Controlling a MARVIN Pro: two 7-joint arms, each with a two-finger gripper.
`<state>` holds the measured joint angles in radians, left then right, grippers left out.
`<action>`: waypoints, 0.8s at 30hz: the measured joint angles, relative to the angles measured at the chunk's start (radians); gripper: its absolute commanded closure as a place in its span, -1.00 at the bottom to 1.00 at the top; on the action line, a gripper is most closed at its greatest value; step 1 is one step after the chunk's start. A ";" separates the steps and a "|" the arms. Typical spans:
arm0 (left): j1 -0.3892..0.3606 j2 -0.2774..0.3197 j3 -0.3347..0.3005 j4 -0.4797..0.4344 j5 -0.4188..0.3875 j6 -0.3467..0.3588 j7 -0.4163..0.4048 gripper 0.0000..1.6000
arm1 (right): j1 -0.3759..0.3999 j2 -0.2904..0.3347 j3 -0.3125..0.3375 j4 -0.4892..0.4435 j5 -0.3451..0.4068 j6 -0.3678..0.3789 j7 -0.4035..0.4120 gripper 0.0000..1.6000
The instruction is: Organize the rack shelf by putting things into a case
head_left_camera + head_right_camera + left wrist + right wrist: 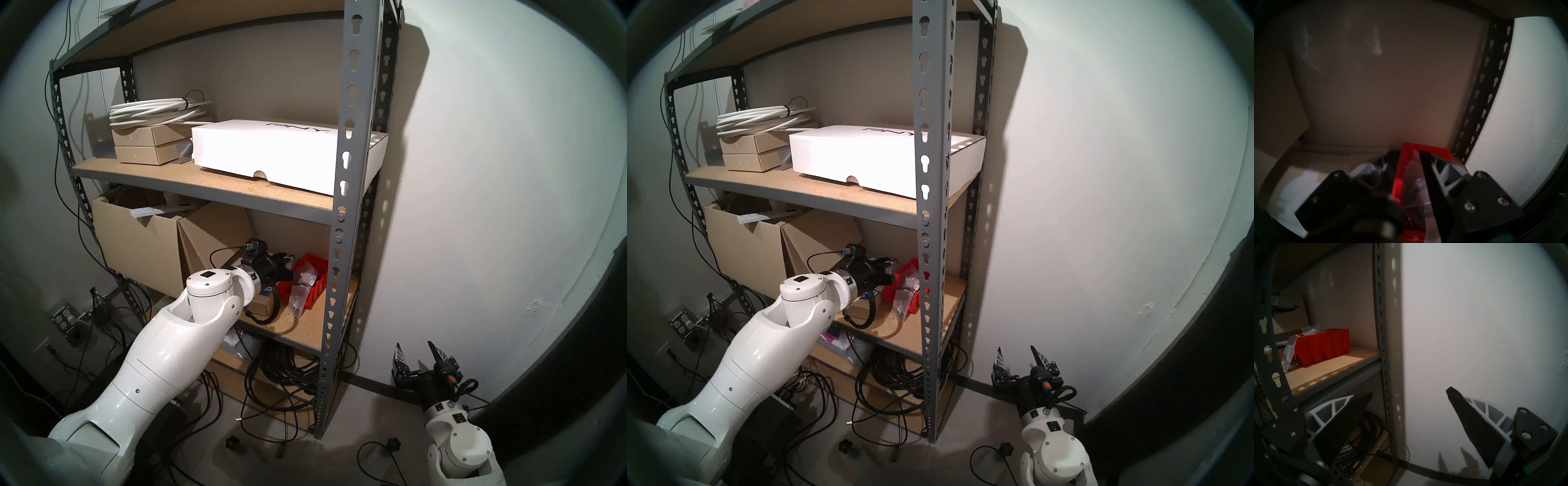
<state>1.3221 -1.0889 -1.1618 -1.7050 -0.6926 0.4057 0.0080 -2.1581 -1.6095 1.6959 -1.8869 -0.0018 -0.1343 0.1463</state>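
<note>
Left gripper (1409, 155) over red bin (1425, 149) rim

Both head views are fisheye-bent, with a dark rim and the tall grey steel rack's slotted uprights (353, 142) bowing outward. Light falls from the front left, throwing the rack's shadow rightward onto the bright white wall (509, 169). The white flat cardboard box (268, 149) glares, nearly washed out. The left wrist view is dim and soft, its near black fingers (1432, 178) and the small red ribbed plastic bin (1403, 169) blurred. The right wrist view is sharper, with finger shadows on the wall.
</note>
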 measured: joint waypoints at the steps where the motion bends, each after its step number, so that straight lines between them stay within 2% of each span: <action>1: 0.008 0.002 0.000 -0.006 -0.002 0.000 -0.001 0.01 | 0.000 0.000 0.000 0.000 0.000 0.000 0.000 -1.00; 10: 0.107 0.039 -0.013 -0.101 -0.039 -0.014 0.001 0.02 | 0.000 0.000 0.000 0.000 0.000 0.000 0.000 -1.00; 16: 0.192 0.074 -0.027 -0.137 -0.053 -0.051 0.027 0.02 | 0.000 0.000 0.000 0.000 0.000 0.000 0.000 -1.00; 18: 0.221 0.085 -0.030 -0.146 -0.053 -0.068 0.033 -0.04 | 0.000 0.000 0.000 0.000 0.000 0.000 0.000 -1.00; 20: 0.242 0.091 -0.030 -0.151 -0.050 -0.082 0.036 -0.28 | 0.000 0.000 0.000 0.000 0.000 0.000 0.000 -1.00; 24: 0.280 0.100 -0.024 -0.152 -0.034 -0.114 0.037 -0.25 | 0.000 0.000 0.000 0.000 0.000 0.000 0.000 -1.00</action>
<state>1.6024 -0.9884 -1.1856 -1.8571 -0.7263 0.2915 0.0451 -2.1581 -1.6095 1.6959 -1.8869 -0.0018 -0.1343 0.1463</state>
